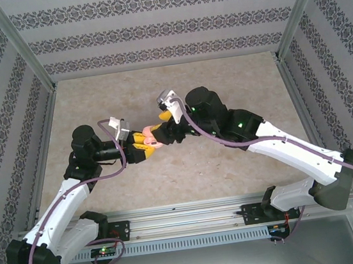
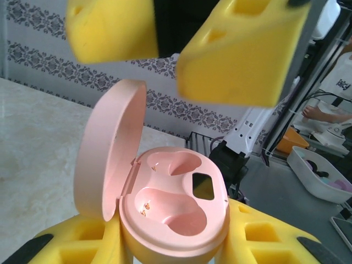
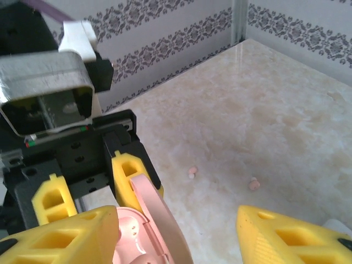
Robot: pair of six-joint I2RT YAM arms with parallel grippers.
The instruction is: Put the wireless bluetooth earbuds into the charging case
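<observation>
A pink pebble-shaped charging case stands with its lid swung up to the left, and both wells are empty. My left gripper is shut on the case body, with a yellow pad on either side. In the top view the case sits mid-table between the two grippers. My right gripper hangs open just over the case, its yellow fingers spread wide and the lid standing between them untouched. Two tiny pale-pink earbuds lie on the table beyond the case.
The beige marbled tabletop is walled by patterned panels and metal posts. Both arms meet at the middle of the table. Beyond the right wall stand a white tray and other equipment.
</observation>
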